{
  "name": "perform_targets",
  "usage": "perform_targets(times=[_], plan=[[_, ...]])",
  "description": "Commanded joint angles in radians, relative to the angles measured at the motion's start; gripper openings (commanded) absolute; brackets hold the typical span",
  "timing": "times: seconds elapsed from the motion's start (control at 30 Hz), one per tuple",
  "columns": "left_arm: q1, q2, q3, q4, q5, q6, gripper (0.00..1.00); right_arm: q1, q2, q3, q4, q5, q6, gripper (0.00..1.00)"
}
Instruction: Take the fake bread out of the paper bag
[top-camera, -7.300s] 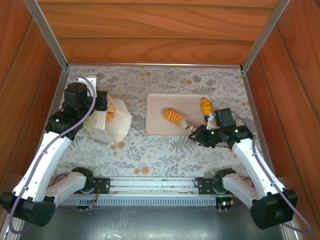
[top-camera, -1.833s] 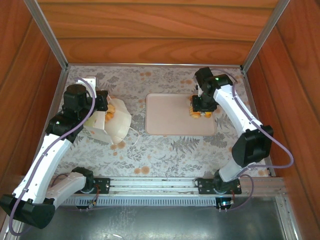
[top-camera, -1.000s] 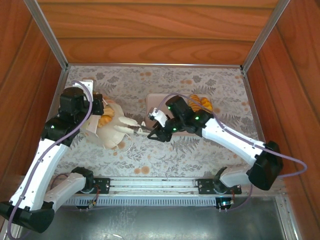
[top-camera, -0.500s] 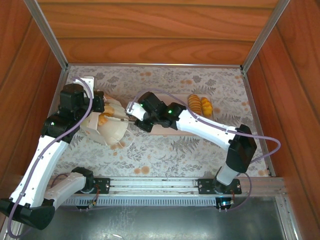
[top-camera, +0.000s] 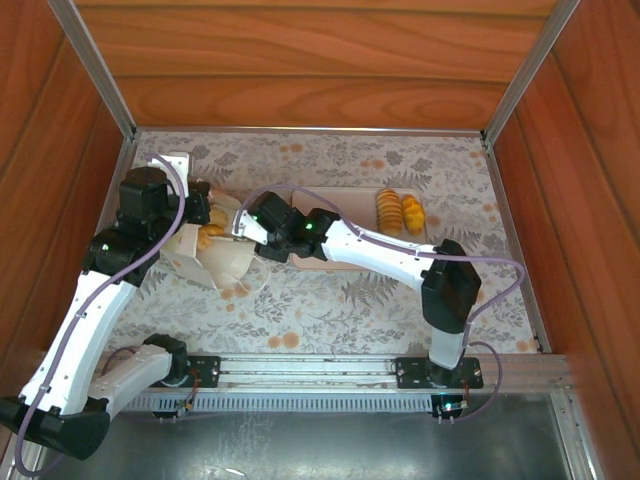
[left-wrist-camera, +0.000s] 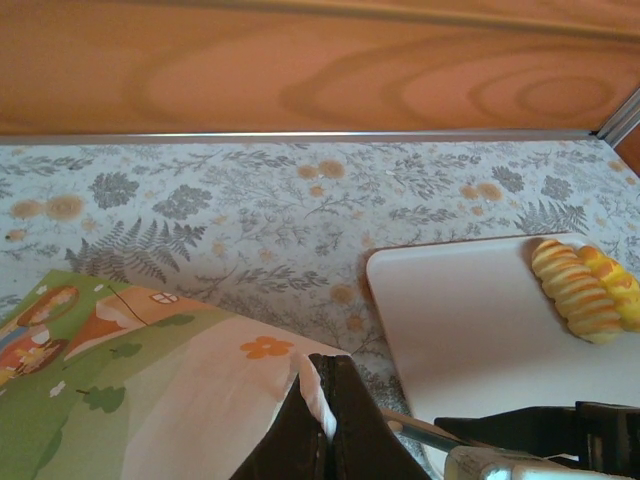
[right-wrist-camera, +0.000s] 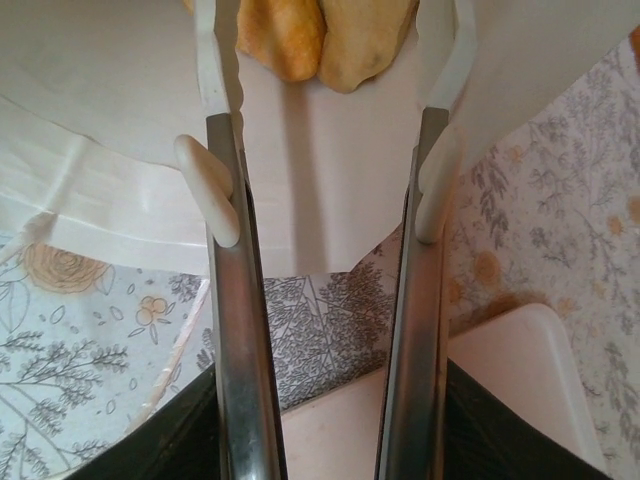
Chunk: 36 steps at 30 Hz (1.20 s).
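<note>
My L end effector (left-wrist-camera: 328, 428) pinches the rim of the cream-white printed paper bag (left-wrist-camera: 180, 375), R end effector (right-wrist-camera: 330, 60) spread inside its mouth w/ golden-brown toy bread (right-wrist-camera: 320, 35) at 12 o'clock.

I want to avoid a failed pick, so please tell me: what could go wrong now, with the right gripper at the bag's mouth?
1. The left gripper pinches only a thin edge of the bag; a push or pull from the right gripper may slip or tear the paper.
2. Its open jaws are over the bag's paper, close to the bread; closing may catch paper with it.
</note>
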Motion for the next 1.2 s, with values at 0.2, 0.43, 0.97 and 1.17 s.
perform_targets(times=[0.2,0.43,0.97,1.17], plan=[[0.006,-0.006,0.002,0.046,0.014,-0.017,0.00,0.016,0.075,0.106,0.019,0.051,-0.028,0.51],[0.007,-0.006,-0.004,0.051,0.019,-0.025,0.00,0.016,0.114,0.127,0.009,0.062,-0.028,0.45],[0.006,-0.003,-0.027,0.070,-0.006,-0.054,0.00,0.042,-0.091,-0.057,0.034,0.057,-0.032,0.21],[0.006,0.000,-0.026,0.075,-0.006,-0.061,0.00,0.052,-0.171,-0.138,0.026,0.076,0.001,0.21]])
